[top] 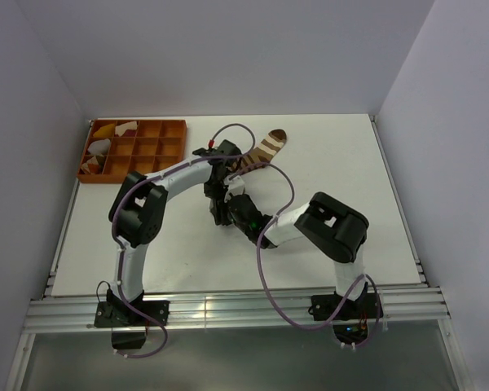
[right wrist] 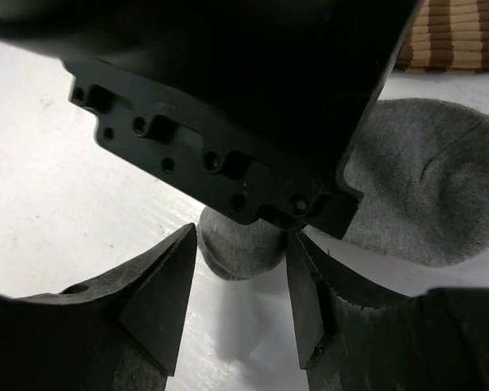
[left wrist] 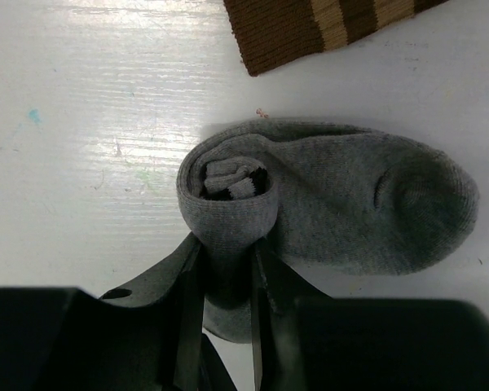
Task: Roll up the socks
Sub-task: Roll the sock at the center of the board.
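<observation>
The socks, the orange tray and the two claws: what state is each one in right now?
Grey sock: partly rolled from the cuff, toe end lying flat.
Brown striped sock: lying flat, unrolled.
Left gripper: shut on the grey sock's rolled end.
Right gripper: open, jaws either side of that roll.
Orange tray: some left compartments hold cloth pieces.

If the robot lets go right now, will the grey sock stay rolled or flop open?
Probably loosens: the grey sock looks soft, only partly rolled. It dents where the left gripper pinches it, so it likely squashes easily.
</observation>
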### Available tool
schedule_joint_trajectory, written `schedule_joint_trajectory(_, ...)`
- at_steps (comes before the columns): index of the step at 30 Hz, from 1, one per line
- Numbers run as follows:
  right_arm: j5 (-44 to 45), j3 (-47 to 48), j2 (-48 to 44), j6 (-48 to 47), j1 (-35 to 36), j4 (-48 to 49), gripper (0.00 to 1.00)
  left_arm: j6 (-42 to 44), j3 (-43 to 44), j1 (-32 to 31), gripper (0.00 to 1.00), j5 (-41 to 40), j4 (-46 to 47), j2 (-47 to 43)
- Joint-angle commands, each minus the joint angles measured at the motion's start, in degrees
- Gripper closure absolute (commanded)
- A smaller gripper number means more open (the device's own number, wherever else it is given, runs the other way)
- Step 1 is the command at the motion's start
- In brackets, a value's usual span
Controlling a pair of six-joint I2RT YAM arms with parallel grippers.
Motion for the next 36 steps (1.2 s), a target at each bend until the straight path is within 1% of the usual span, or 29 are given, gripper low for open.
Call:
schedule_joint_trajectory(1,1.7,2.9,2.5,-1.5,0.4,-1.3,0.45,-1.3,-4.8,-0.7,0.73,10.6,4.9,4.6)
schedule_joint_trajectory(5,2.5,4.2,3.9,-1.3,0.4,-3.4,0.49,-1.5,-5.9,-0.1,0.72,13.4,6.5,3.3)
schedule_joint_trajectory(6,2.7,4.3,4.0,-1.4,0.4,-3.4,0.54,-1.6,-6.2,-0.1,0.72,13.9,6.8,3.0)
schedule_joint_trajectory(7,2.8,4.5,3.8,-1.3,0.5,-4.3,0.70,-1.9,-7.0,0.0,0.71,15.7,7.8,2.0)
schedule_joint_trajectory(9,2.8,4.5,3.7,-0.9,0.5,-4.9,0.81,-2.0,-7.6,0.2,0.71,16.6,8.5,1.8)
schedule_joint_trajectory(11,2.2,4.5,3.2,-0.6,0.2,-6.5,0.90,-2.2,-8.2,0.6,0.66,17.7,9.5,0.5)
schedule_joint_trajectory(14,-1.6,3.8,1.6,-1.3,-0.2,-8.4,0.94,-2.7,-10.1,2.0,0.57,19.5,11.2,-2.1)
schedule_joint_trajectory(15,-2.3,3.6,1.1,-1.8,-0.4,-9.0,0.96,-2.9,-11.2,2.5,0.53,19.8,11.7,-2.9)
schedule_joint_trajectory(17,-3.9,3.1,-0.4,-2.3,-0.7,-10.1,0.99,-3.5,-12.3,3.7,0.46,20.2,12.7,-5.5)
schedule_joint_trajectory(18,-6.2,2.9,-1.1,-2.6,-1.2,-10.7,1.00,-4.2,-13.7,4.1,0.40,20.5,14.1,-6.5)
schedule_joint_trajectory(21,-10.5,2.8,-2.3,-2.7,-2.4,-12.8,1.00,-5.5,-17.6,5.8,0.32,22.3,18.2,-10.5)
schedule_joint_trajectory(23,-13.0,2.9,-2.9,-2.7,-3.1,-14.2,1.00,-7.2,-19.9,7.1,0.30,22.9,20.8,-13.3)
schedule_joint_trajectory(24,-15.3,3.0,-3.2,-2.6,-3.5,-14.7,1.00,-7.8,-22.4,7.5,0.30,23.3,22.0,-14.4)
schedule_joint_trajectory(26,-17.8,3.7,-3.4,-2.7,-4.6,-16.2,1.00,-9.8,-25.5,8.8,0.31,24.6,26.8,-17.2)
schedule_joint_trajectory(28,-21.6,4.5,-3.2,-2.6,-5.8,-18.3,1.00,-12.2,-30.8,10.5,0.31,26.6,31.2,-20.4)
schedule_joint_trajectory(29,-22.9,5.4,-3.1,-2.7,-6.2,-19.2,1.00,-12.9,-34.3,11.2,0.31,27.1,35.2,-21.4)
schedule_joint_trajectory(31,-24.5,5.9,-3.0,-2.7,-6.9,-20.9,1.00,-14.3,-37.2,12.6,0.30,27.8,38.5,-24.2)
schedule_joint_trajectory(36,-26.2,7.4,-2.9,-3.1,-7.9,-23.0,1.00,-15.5,-44.6,13.0,0.31,24.9,46.2,-30.4)
